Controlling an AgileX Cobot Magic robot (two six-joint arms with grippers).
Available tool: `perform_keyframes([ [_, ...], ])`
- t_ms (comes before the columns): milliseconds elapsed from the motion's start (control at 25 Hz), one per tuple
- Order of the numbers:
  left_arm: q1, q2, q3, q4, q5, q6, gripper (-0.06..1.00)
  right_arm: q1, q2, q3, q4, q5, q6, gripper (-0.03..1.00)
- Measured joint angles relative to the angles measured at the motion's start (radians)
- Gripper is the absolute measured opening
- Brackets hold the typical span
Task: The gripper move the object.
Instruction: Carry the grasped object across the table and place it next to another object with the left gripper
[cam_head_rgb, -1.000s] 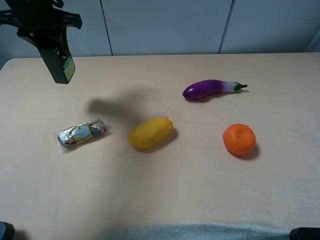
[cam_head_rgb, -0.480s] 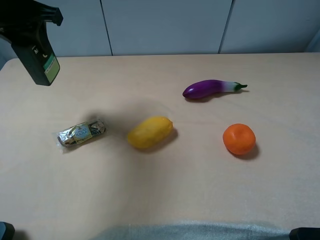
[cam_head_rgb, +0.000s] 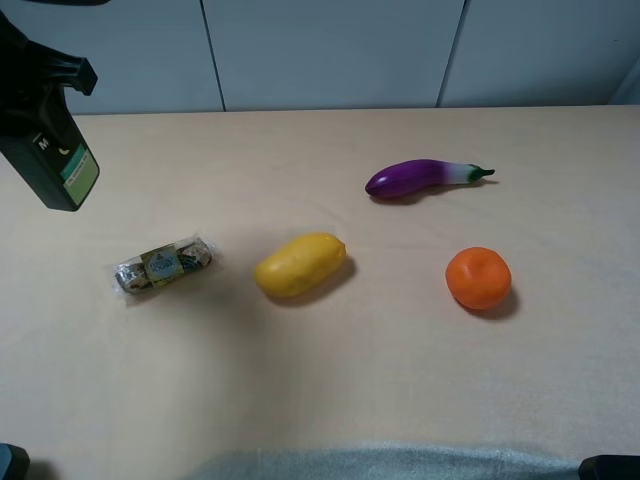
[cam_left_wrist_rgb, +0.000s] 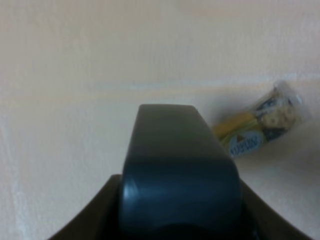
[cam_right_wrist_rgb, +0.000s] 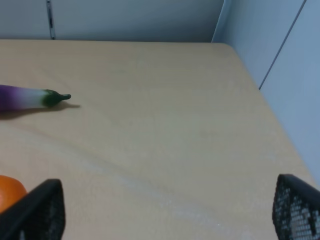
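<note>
The object, a dark green-black bottle with a green label, hangs tilted above the table's far left. My left gripper is shut on its upper part. In the left wrist view the bottle fills the middle, and dark fingers show at its sides. The table lies well below it. My right gripper is open over the table's right side, with nothing between its two mesh-patterned fingertips.
A foil-wrapped chocolate pack lies on the left, below and right of the bottle, and shows too in the left wrist view. A yellow fruit sits mid-table, a purple eggplant beyond it and an orange to the right.
My left gripper has carried the bottle leftward and toward the front over the table's left edge. Its shadow still lies on the table's middle. Nothing else has moved.
</note>
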Motion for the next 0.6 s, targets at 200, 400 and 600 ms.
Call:
perform_keyframes([
  [200,0.0,-0.03,0.054,-0.001,-0.027,0.0,0.48,0.0,0.0,0.0,0.0,0.0,0.0,0.63],
  [400,0.0,-0.032,0.1,-0.001,-0.064,0.0,0.48,0.0,0.0,0.0,0.0,0.0,0.0,0.63],
  [600,0.0,-0.032,0.129,-0.001,-0.094,0.0,0.48,0.0,0.0,0.0,0.0,0.0,0.0,0.63],
])
